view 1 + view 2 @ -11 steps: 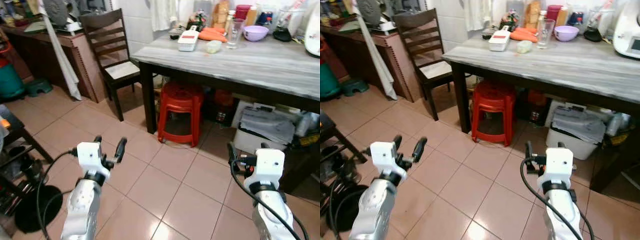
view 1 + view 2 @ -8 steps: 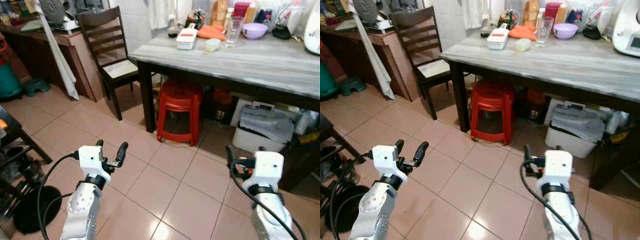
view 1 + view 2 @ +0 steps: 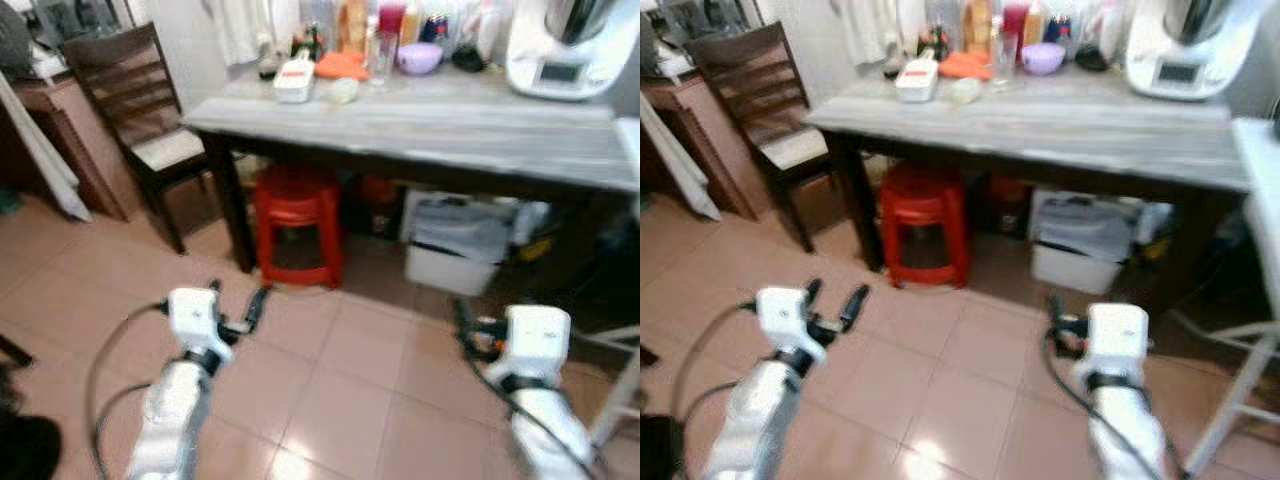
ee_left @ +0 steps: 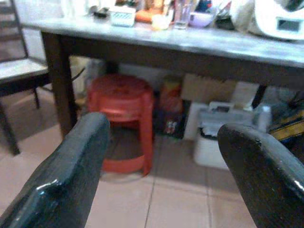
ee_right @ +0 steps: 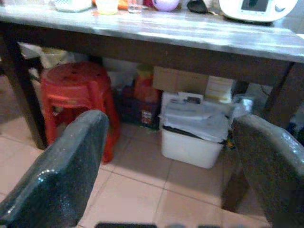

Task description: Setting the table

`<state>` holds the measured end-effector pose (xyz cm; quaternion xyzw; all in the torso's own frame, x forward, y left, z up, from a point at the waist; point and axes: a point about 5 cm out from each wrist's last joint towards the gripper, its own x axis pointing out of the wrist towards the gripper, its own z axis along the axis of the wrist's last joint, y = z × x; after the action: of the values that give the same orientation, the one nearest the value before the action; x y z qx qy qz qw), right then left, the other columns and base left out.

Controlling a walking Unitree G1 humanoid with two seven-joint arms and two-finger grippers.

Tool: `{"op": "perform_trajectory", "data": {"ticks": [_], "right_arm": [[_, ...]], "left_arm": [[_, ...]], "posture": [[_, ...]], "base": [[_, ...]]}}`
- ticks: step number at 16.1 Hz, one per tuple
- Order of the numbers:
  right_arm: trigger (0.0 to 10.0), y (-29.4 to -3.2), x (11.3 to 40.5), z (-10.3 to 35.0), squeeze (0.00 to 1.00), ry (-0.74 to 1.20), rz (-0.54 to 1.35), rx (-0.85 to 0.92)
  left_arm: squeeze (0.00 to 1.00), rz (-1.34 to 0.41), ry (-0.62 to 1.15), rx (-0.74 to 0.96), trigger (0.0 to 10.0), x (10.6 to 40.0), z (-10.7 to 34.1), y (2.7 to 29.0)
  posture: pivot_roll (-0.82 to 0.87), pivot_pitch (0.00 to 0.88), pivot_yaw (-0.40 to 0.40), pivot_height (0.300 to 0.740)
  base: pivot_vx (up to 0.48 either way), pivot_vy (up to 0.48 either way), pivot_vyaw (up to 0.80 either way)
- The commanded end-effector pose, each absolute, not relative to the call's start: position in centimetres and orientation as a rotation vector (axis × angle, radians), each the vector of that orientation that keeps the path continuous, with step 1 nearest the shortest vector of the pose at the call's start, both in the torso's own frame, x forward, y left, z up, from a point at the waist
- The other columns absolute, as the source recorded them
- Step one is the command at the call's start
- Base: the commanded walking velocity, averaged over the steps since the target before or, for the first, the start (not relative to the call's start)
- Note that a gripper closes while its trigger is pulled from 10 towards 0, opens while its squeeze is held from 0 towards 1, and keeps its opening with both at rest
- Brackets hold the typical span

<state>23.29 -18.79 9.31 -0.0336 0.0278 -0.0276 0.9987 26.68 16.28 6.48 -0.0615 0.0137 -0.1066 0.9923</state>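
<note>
Left eye view is blurry, so you look to be walking or turning right now. Your left gripper (image 3: 237,308) is out in front of you, high over the pink floor tiles (image 3: 330,400), with its two black fingers spread wide and nothing between them. Your right gripper (image 3: 1055,330) is out in front too. In the right wrist view its fingers (image 5: 61,175) stand far apart and hold nothing.

The table (image 3: 420,125) you need to set is ahead of both grippers and about level with them. The things on it sit at the far edge, well away from your hands: a white box (image 3: 294,80), an orange thing (image 3: 340,65), a clear glass (image 3: 378,60), a purple bowl (image 3: 420,58) and a big white machine (image 3: 560,50). A red stool (image 3: 295,225) and a white bin (image 3: 455,245) are under the table, ahead of the grippers.

I think this step is just getting close. Walk slowly and stop before your grippers bump the table's dark edge. Lift your arms before you reach in. Keep away from the chair (image 3: 140,110), off past your left gripper.

Compared with half a second ago, the whole picture has slid over. The big white machine now shows fully and the chair sits nearer the side. That is the camera moving, not the things.
</note>
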Motion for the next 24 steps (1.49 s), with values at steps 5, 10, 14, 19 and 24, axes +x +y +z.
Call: {"op": "perform_trajectory", "data": {"ticks": [5, 10, 14, 19, 24], "right_arm": [[10.0, -18.77, 23.65, 9.27, 0.0, 0.05, -0.066, -0.08], [10.0, -18.64, 23.49, 9.43, 0.0, 0.039, -0.063, -0.047], [10.0, -18.79, 23.51, 9.5, 0.0, 0.036, -0.07, -0.027], [10.0, -18.75, 23.48, 9.38, 0.0, 0.046, -0.072, -0.021], [10.0, -18.72, 23.53, 9.47, 0.0, 0.042, -0.069, -0.017]], "left_arm": [[0.0, -0.21, 0.015, -0.132, 10.0, 26.98, 7.03, 16.31], [0.0, -0.216, 0.015, -0.136, 10.0, 27.25, 7.11, 16.09], [0.0, -0.229, 0.018, -0.14, 10.0, 27.32, 7.14, 15.75], [0.0, -0.235, 0.023, -0.143, 10.0, 27.35, 7.1, 15.7], [0.0, -0.236, 0.03, -0.147, 10.0, 27.39, 7.0, 15.59]], "posture": [[-0.12, 0.0, 0.073, 0.74], [-0.12, 0.0, 0.075, 0.74], [-0.13, 0.0, 0.078, 0.74], [-0.13, 0.0, 0.08, 0.74], [-0.13, 0.0, 0.078, 0.74]], "base": [[0.0, -0.322, 0.0], [0.0, -0.323, 0.0], [0.0, -0.322, 0.0], [0.0, -0.323, -0.45], [0.0, -0.324, -0.12]]}}
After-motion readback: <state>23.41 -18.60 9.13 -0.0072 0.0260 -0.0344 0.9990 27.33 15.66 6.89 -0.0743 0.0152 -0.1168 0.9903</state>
